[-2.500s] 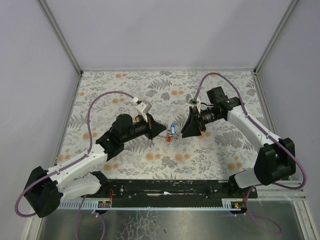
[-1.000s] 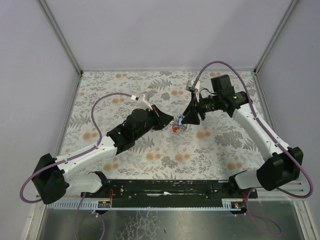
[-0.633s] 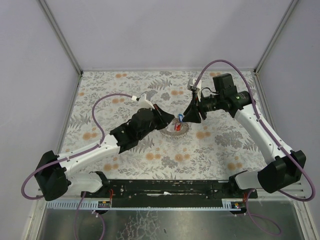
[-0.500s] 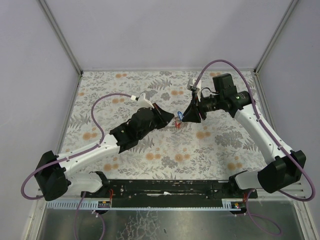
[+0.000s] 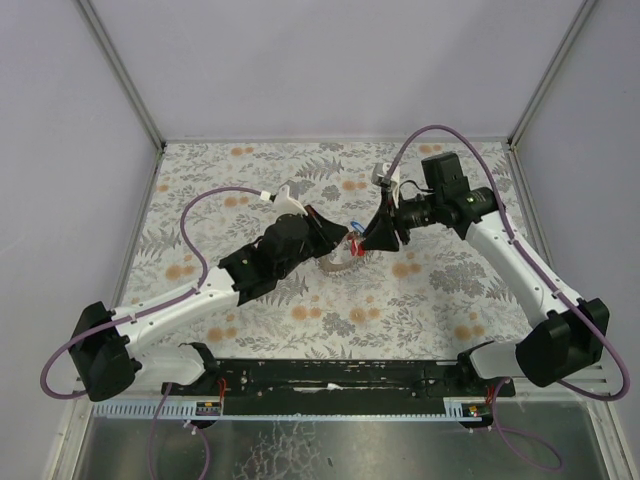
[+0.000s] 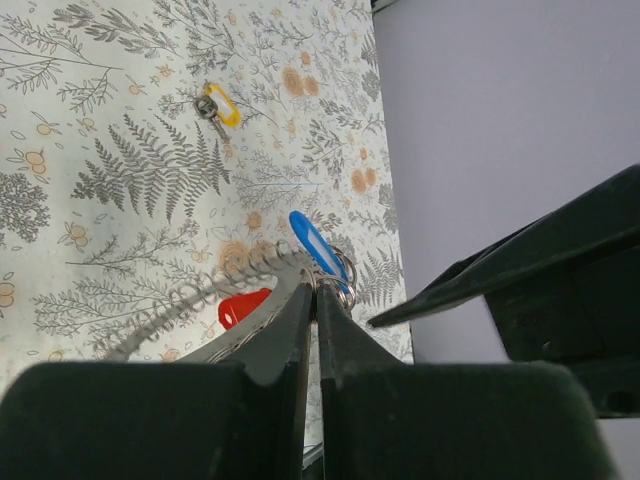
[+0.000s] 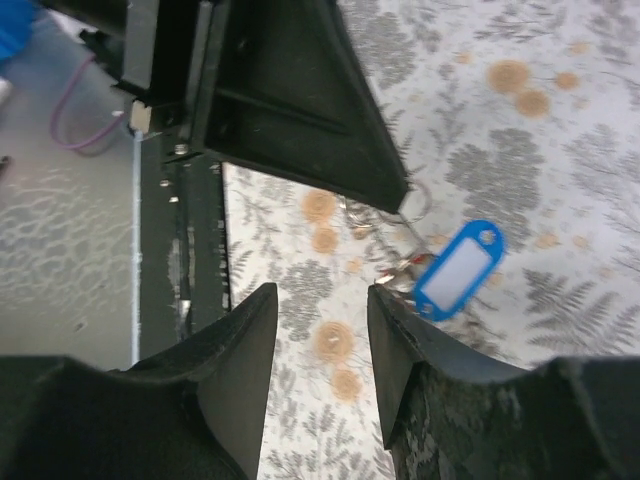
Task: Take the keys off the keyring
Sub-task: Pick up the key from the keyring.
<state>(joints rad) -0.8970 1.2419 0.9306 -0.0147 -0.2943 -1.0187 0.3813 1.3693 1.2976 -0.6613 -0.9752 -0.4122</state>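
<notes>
My left gripper (image 5: 337,240) is shut on the keyring (image 6: 215,285), a grey ring with a coiled edge, and holds it above the table; the ring also shows in the top view (image 5: 336,264). A blue tag (image 6: 315,245) and a red tag (image 6: 243,307) hang from small rings at the jaw tips. My right gripper (image 5: 371,238) faces the left one, open and empty. In its wrist view (image 7: 320,295) the blue tag (image 7: 458,270) hangs just beyond its right finger. A yellow-tagged key (image 6: 218,105) lies loose on the table.
The floral tablecloth (image 5: 440,300) covers the table. Grey walls close the far side and both sides. The black mounting rail (image 5: 340,380) runs along the near edge. Purple cables loop above both arms.
Both grippers have come together at the table's middle and the bunch has been lifted. In the last half second the ring has swung below the left gripper and the blue tag has shifted left.
</notes>
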